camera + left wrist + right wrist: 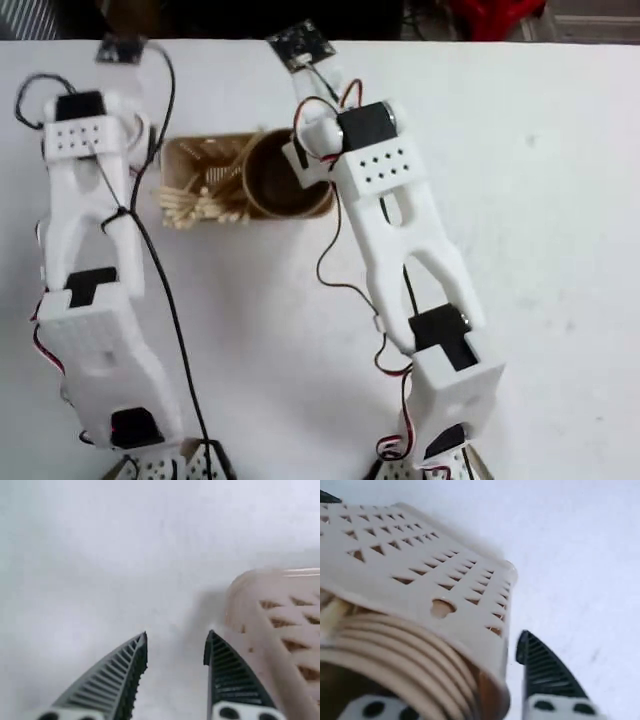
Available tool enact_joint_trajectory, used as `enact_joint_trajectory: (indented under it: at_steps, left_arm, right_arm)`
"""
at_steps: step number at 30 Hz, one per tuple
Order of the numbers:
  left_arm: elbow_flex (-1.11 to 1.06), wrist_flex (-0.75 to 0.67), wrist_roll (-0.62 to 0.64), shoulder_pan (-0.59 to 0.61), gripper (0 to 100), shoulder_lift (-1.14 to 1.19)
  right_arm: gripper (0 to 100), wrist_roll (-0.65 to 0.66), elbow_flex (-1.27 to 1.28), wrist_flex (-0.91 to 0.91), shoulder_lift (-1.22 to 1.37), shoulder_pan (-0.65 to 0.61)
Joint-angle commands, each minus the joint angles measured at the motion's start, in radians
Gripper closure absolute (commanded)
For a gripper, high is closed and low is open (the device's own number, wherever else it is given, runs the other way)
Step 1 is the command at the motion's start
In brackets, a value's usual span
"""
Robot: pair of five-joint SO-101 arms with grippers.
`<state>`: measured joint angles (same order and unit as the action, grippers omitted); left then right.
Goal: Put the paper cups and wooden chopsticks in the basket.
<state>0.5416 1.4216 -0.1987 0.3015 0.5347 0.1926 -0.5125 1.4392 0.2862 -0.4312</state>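
The left pincer (177,645) is held open and empty above the table (100,555) beside the basket (280,625), while the state of the right pincer (305,160), seemingly at the paper cups (395,645), cannot be told.

The right arm (385,165) hides part of the paper cups (270,185) and basket (190,155).
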Motion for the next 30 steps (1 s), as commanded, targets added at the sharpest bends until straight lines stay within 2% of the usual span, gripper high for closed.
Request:
enact_joint_trajectory:
  at_steps: [1, 4, 8, 10, 13, 22, 30]
  left_arm:
    - [0.362, 0.207, 0.009, -0.001, 80, -0.013]
    - [0.586, 0.364, 0.009, -0.001, 80, -0.013]
    - [0.661, 0.367, 0.012, 0.018, 80, -0.008]
    - [0.629, 0.365, 0.015, 0.013, 80, -0.002]
    - [0.557, 0.362, 0.051, 0.004, 80, -0.004]
    - [0.308, 0.235, 0.054, -0.008, 80, -0.002]
    - [0.261, 0.207, 0.055, -0.015, 80, -0.002]
  right_arm:
    - [96.8, 0.003, -0.006, -0.031, -0.01, 0.041]
    - [98.1, -0.011, -0.015, 0.007, 0.022, 0.044]
    - [98.4, -0.031, -0.127, 0.188, 0.077, 0.033]
    - [98.4, -0.034, -0.241, 0.28, 0.099, 0.038]
    - [98.5, -0.058, -0.29, 0.292, 0.085, 0.048]
    - [98.5, -0.058, -0.086, 0.295, -0.205, -0.027]
    - [98.5, -0.092, 0.101, 0.3, -0.331, -0.036]
